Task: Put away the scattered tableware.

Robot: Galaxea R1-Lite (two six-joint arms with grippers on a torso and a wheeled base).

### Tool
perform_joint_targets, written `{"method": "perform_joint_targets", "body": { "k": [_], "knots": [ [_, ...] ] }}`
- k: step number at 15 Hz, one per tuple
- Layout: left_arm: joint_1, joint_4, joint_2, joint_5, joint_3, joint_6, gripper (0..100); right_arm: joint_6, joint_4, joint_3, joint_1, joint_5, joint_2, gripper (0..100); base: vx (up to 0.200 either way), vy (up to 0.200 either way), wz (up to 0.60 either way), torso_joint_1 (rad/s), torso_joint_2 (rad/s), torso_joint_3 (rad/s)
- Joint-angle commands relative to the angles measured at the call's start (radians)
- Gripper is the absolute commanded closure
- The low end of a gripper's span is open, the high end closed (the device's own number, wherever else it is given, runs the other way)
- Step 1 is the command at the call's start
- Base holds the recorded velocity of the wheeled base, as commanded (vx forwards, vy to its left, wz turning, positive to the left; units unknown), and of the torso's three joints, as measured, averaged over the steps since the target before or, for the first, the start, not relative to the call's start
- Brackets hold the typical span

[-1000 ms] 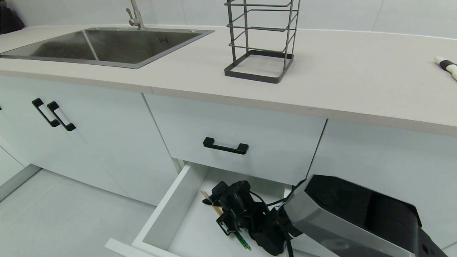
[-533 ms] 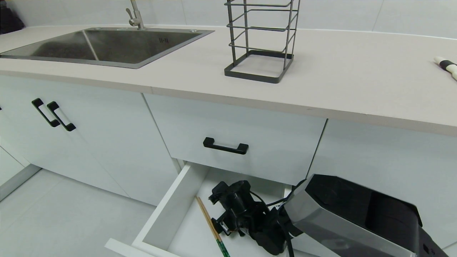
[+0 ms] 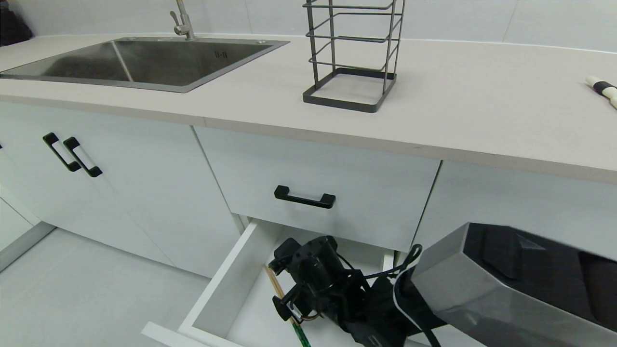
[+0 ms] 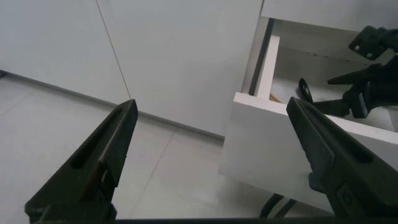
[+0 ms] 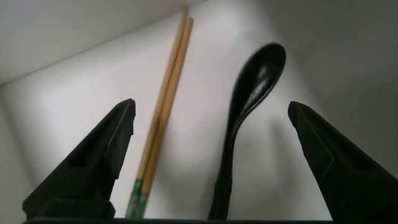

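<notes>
In the pulled-out lower drawer (image 3: pixel 226 284), one pair of chopsticks (image 5: pixel 163 99) (two wooden sticks with green ends) and one black spoon (image 5: pixel 249 93) are laid flat on the white floor, side by side and apart, not touching. The right gripper (image 5: pixel 210 106) is held just above them inside the drawer, jaws spread wide, nothing clamped; both items are seen in the gap between its fingers. The left gripper (image 4: pixel 211 106) is parked outside the drawer over the floor tiles, jaws also spread wide, nothing held. On the countertop (image 3: pixel 458 111), one wire rack (image 3: pixel 347 102), one sink (image 3: pixel 144 60) with one faucet (image 3: pixel 182 21), and one white-and-black utensil (image 3: pixel 602 88) at the right edge are seen, well apart from each other. Three black handles are counted on the cabinet fronts.
</notes>
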Motion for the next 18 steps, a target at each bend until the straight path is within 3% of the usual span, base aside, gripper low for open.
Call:
{"method": "perform_joint_targets", "body": {
  "k": [1,7,12,18],
  "knots": [
    [0.001,0.001,0.0,0.001,0.0,0.0,0,0.0,-0.009,0.115,0.029,0.001,-0.142,0,0.0,0.0,0.0,0.0,0.0,0.0],
    [0.001,0.001,0.0,0.001,0.0,0.0,0,-0.011,-0.215,0.368,0.046,0.011,-0.359,0,0.0,0.0,0.0,0.0,0.0,0.0],
    [0.001,0.0,0.0,0.001,0.0,0.0,0,-0.014,-0.368,0.652,0.13,0.055,-0.552,0,0.0,0.0,0.0,0.0,0.0,0.0],
    [0.001,0.0,0.0,0.001,0.0,0.0,0,-0.015,-0.376,0.71,0.129,0.073,-0.616,0,0.0,0.0,0.0,0.0,0.0,0.0]
  ]
}}
